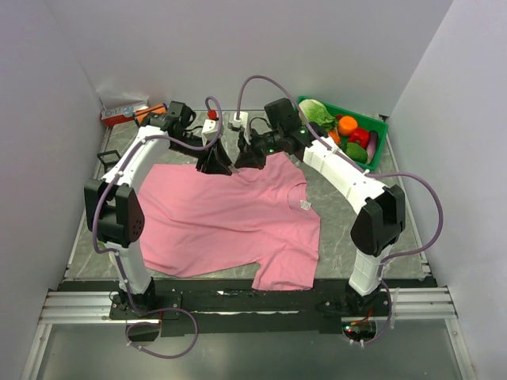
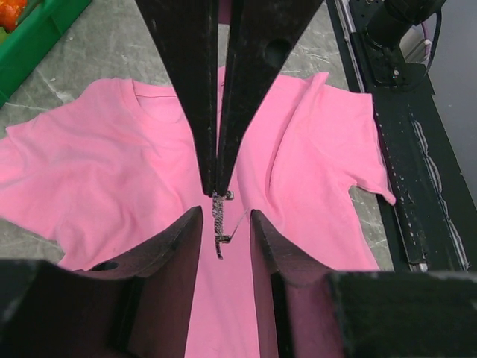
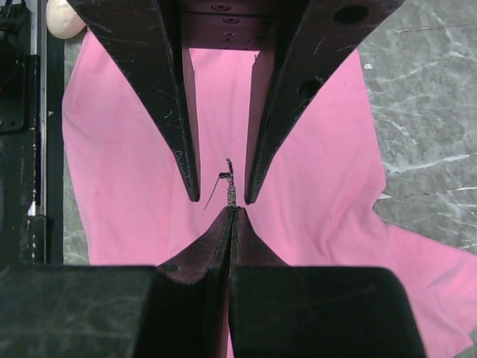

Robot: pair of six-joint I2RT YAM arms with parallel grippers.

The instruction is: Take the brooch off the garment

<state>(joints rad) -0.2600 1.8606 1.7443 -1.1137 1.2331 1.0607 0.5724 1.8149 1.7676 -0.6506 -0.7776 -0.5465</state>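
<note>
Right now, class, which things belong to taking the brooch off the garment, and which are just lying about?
In the job: brooch, garment, right gripper shut on the brooch, left gripper open around it.
Lying about: green bin, vegetables in it, power strip far left.

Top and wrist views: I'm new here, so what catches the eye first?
The pink T-shirt lies spread in the middle. At its far edge the right gripper has its jaws shut on the tiny brooch, between the open jaws of the left gripper. A green bin of vegetables sits far right.
</note>
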